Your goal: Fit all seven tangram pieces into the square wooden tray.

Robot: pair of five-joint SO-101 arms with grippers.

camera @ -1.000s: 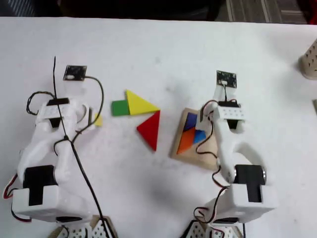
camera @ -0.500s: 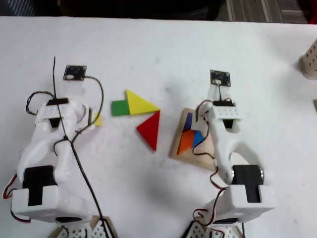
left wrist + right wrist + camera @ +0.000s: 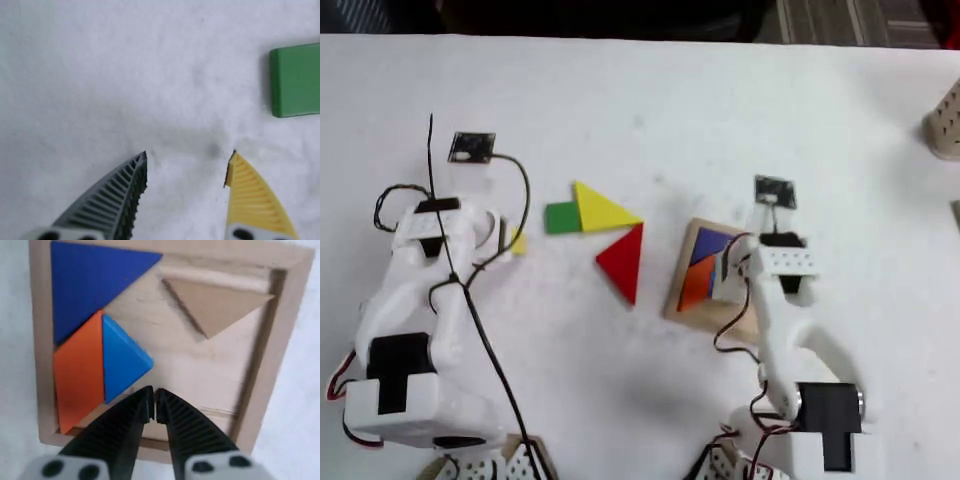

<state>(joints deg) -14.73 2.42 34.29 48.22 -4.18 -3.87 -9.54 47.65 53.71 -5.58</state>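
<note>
The square wooden tray [image 3: 692, 308] lies right of centre. In the right wrist view the tray [image 3: 270, 355] holds a dark blue triangle [image 3: 92, 285], an orange piece [image 3: 77, 385], a light blue triangle [image 3: 122, 360] and a wood-coloured triangle [image 3: 215, 302]. My right gripper [image 3: 152, 405] hovers shut over the tray's bare floor with nothing in it. On the table lie a green square [image 3: 562, 217], a yellow triangle [image 3: 603, 210] and a red triangle [image 3: 623, 260]. My left gripper [image 3: 187, 162] stands open over bare table, with the green square [image 3: 296, 80] a short way off.
A beige perforated object [image 3: 945, 125] sits at the far right edge. A black cable [image 3: 470, 300] runs along the left arm. White table stretches open behind the pieces and between the two arms.
The right arm has drawn back toward its base, so more of the dark blue triangle and the tray shows in the high view. The left arm and the loose pieces have not moved.
</note>
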